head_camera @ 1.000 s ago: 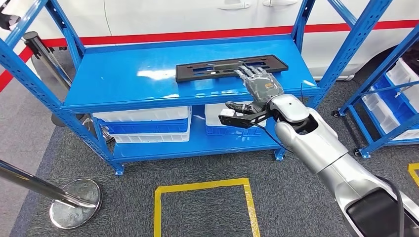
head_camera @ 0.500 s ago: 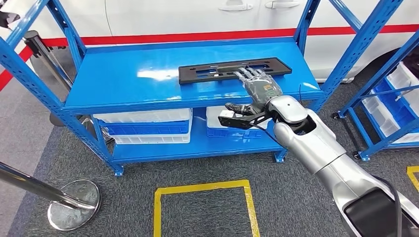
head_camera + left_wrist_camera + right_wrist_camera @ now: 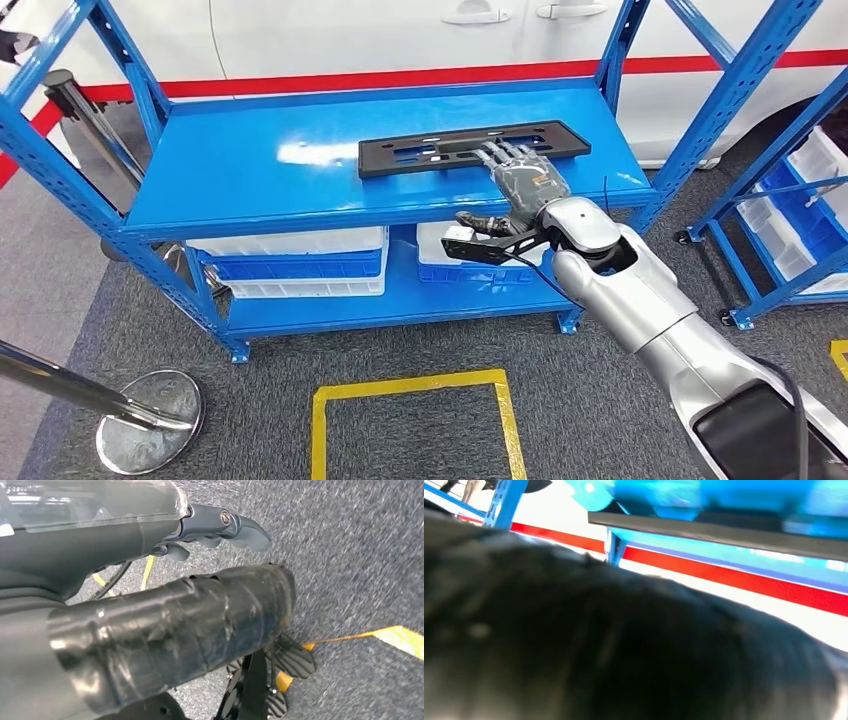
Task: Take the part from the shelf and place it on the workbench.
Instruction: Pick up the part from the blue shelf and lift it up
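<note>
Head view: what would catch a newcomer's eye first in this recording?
The silver right arm reaching from the lower right, its right hand held open with fingers over the long black part. That part lies on the top of the bright blue shelf, with white bins on the level below.

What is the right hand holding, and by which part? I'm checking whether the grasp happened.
Nothing yet: the right hand hovers open, fingers over the black part's near edge on the shelf.

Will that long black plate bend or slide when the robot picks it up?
The black plate looks thin, flat and full of cut-outs, so probably light and fairly stiff. On the shiny blue shelf it may slide, with the right robot hand hovering over it.
</note>
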